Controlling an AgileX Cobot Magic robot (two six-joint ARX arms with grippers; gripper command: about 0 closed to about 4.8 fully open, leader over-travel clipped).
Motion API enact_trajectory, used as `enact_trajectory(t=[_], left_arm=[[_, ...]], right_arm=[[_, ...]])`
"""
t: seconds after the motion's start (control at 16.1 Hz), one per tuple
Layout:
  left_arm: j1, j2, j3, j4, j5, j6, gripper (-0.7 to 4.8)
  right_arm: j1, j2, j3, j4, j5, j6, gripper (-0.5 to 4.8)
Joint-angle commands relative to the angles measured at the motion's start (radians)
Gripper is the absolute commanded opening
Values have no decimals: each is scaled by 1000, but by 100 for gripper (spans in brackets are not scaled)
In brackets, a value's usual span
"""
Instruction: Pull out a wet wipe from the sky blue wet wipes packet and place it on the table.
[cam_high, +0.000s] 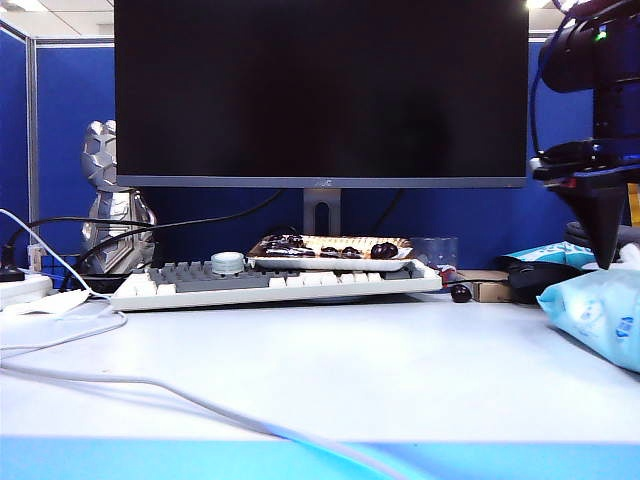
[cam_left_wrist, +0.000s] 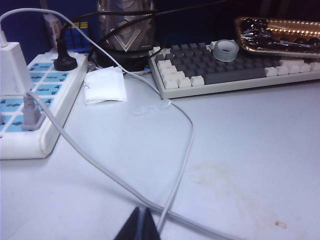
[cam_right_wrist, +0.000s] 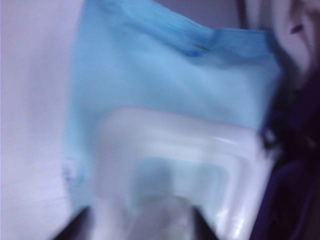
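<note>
The sky blue wet wipes packet (cam_high: 600, 315) lies at the table's (cam_high: 330, 370) right edge. My right gripper (cam_high: 609, 258) hangs point-down just above it. In the right wrist view the packet (cam_right_wrist: 165, 75) fills the frame, with a white framed opening (cam_right_wrist: 175, 135). My right gripper (cam_right_wrist: 137, 227) stands open over that opening, its dark fingertips (cam_right_wrist: 75, 227) wide apart. Between them rises a pale blurred lump (cam_right_wrist: 160, 217) that looks like the wet wipe; blur hides whether a finger touches it. My left gripper (cam_left_wrist: 141, 224) is shut and empty, low over the table beside grey cables.
A keyboard (cam_high: 270, 280), a tray of dark food (cam_high: 330, 250) and a monitor (cam_high: 320, 90) stand behind. A smaller light blue packet (cam_high: 545, 255) lies beyond the big one. A power strip (cam_left_wrist: 35, 105), a white scrap (cam_left_wrist: 104, 85) and cables (cam_left_wrist: 180, 150) lie on the left.
</note>
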Motion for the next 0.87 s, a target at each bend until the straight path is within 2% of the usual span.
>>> enact_trajectory(t=[0.06,0.25,0.37,0.56,0.62,0.69,0.75,0.87], left_arm=[[0,-3,0,-13,0,-3,-3],[0,-3,0,-13,0,-3,-3],[0,-3,0,-13,0,-3,-3],[0,-3,0,-13,0,-3,-3],[0,-3,0,-13,0,-3,-3],[0,-3,0,-13,0,-3,-3],[0,-3,0,-13,0,-3,-3],[0,-3,0,-13,0,-3,-3]], right_arm=[[1,-6,6,-11,25,-2,267],[1,-6,6,-12,21,-3,266],[1,-6,6,-11,-13,-21,343],[0,-6,6,-11,-35,-25,343],[0,-6,6,-7,-110,-30,348],[0,-6,6,2,-158,-38,376],[1,-6,6,6,-171,-38,404],[1,-6,6,0,-145,-38,395]])
